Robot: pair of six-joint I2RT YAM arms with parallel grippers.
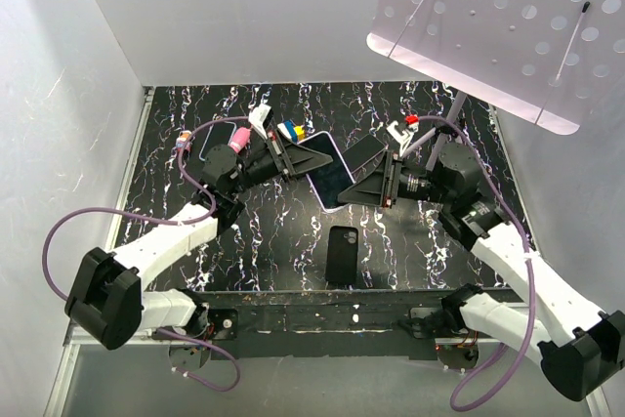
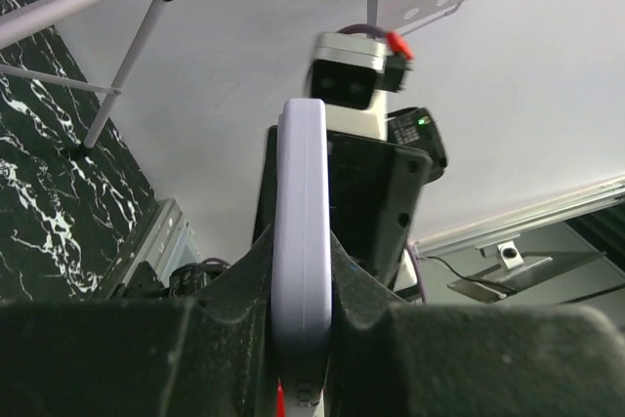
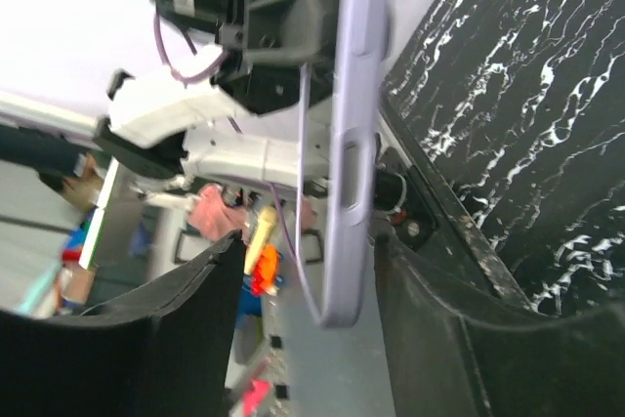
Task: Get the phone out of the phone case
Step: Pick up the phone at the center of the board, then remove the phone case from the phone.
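A phone case (image 1: 323, 169) with a lavender rim and a dark face is held tilted above the table's middle. My left gripper (image 1: 284, 155) is shut on its upper-left end; in the left wrist view the lavender edge (image 2: 301, 222) is clamped between the fingers of that gripper (image 2: 301, 312). My right gripper (image 1: 345, 181) is open, its jaws on either side of the case's lower-right end. In the right wrist view the case edge (image 3: 352, 144) hangs between the spread fingers of that gripper (image 3: 309, 275), close to the right one. I cannot tell whether a phone sits inside the case.
A black phone-shaped slab (image 1: 342, 253) lies flat on the marbled table (image 1: 195, 114) near the front. A pink object (image 1: 239, 139) and a small coloured block (image 1: 290, 131) lie behind the left gripper. A perforated white board (image 1: 498, 26) on a stand hangs over the back right.
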